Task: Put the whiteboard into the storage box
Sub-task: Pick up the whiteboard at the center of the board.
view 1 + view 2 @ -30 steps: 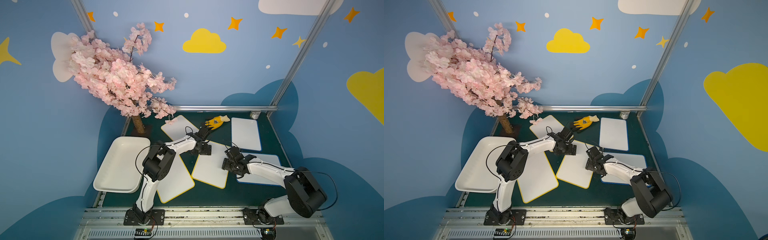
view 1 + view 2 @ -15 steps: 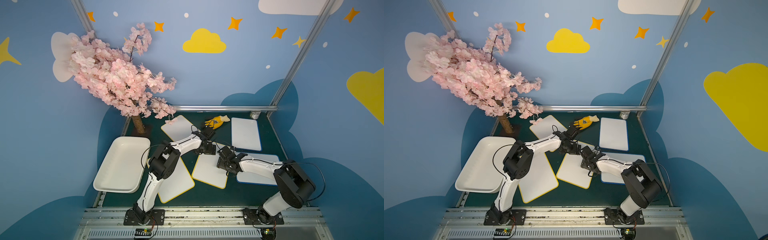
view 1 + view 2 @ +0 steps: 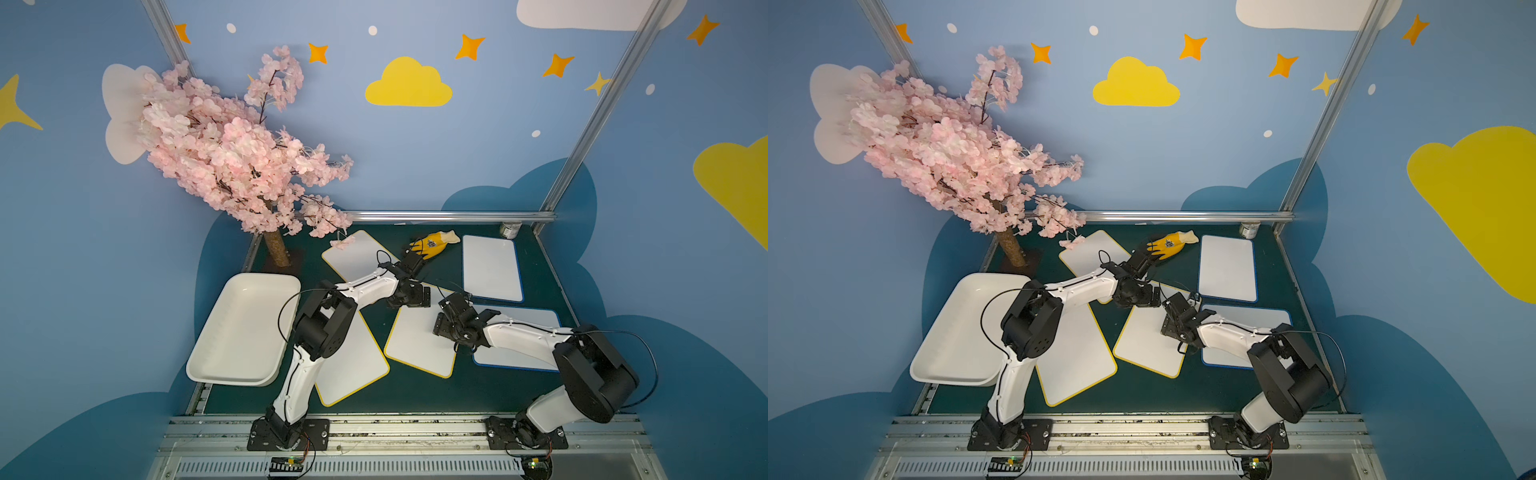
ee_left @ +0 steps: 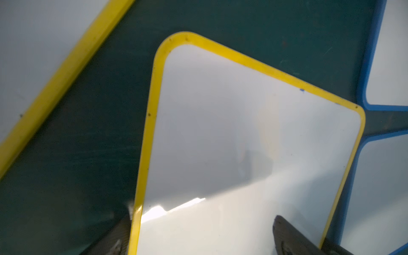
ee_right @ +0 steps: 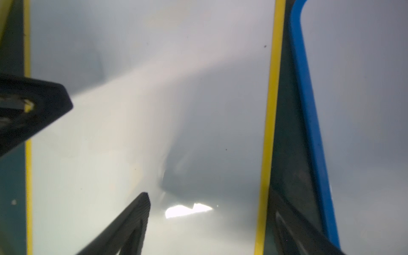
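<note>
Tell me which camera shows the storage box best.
In a top view the storage box shows nearly whole, with its rim and empty inside. Both top views show it much alike. Neither wrist camera has it in frame.

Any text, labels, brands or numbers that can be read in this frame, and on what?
No text can be read.
yellow glove: dark emblem, too small to read.
small can by the back rail: label too small to read.
yellow-edged whiteboard: blank, only specks.
</note>
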`<state>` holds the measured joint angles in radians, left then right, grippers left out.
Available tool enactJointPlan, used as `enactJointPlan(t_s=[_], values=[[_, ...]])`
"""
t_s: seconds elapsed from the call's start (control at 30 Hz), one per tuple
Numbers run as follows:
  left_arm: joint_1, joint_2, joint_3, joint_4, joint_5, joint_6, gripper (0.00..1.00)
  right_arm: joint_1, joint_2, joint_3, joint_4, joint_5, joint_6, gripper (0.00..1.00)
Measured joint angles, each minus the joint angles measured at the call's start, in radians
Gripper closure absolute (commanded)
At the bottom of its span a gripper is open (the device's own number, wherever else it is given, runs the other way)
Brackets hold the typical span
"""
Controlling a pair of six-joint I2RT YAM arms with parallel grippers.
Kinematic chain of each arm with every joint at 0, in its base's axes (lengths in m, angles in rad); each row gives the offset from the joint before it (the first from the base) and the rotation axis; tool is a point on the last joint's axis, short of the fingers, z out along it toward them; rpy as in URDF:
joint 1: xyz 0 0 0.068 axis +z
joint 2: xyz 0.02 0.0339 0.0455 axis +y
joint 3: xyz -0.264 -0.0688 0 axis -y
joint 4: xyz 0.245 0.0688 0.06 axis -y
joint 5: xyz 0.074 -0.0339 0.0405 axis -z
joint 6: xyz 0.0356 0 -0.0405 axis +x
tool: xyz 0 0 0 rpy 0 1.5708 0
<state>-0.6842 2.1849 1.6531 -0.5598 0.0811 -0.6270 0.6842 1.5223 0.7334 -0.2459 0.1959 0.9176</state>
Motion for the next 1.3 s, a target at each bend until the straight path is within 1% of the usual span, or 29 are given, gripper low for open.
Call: enactJointPlan(t_s=[0.17, 0.43, 0.63, 0.73, 0.87, 1.0, 1.13, 1.3], values=[[0.016, -0.023, -0.043, 0.047, 0.040, -0.009, 0.00, -0.088, -0.074, -0.076, 0.091, -0.140, 0.055, 0.17], [0.034, -0.045, -0.091, 0.102, 0.080, -0.017, 0.00, -0.251, -0.158, -0.213, 0.284, -0.377, 0.238, 0.17], [0.043, -0.054, -0.111, 0.126, 0.101, -0.026, 0.00, -0.320, -0.183, -0.285, 0.393, -0.471, 0.344, 0.17], [0.050, -0.059, -0.122, 0.141, 0.116, -0.031, 0.00, -0.342, -0.202, -0.330, 0.455, -0.516, 0.396, 0.16], [0.057, -0.064, -0.132, 0.152, 0.132, -0.035, 0.00, -0.362, -0.225, -0.367, 0.492, -0.572, 0.459, 0.16], [0.060, -0.065, -0.143, 0.181, 0.152, -0.039, 0.00, -0.377, -0.257, -0.382, 0.464, -0.609, 0.467, 0.17], [0.065, -0.069, -0.155, 0.204, 0.172, -0.046, 0.00, -0.391, -0.285, -0.393, 0.452, -0.622, 0.430, 0.18], [0.072, -0.072, -0.164, 0.216, 0.189, -0.054, 0.00, -0.404, -0.288, -0.413, 0.502, -0.631, 0.363, 0.24]])
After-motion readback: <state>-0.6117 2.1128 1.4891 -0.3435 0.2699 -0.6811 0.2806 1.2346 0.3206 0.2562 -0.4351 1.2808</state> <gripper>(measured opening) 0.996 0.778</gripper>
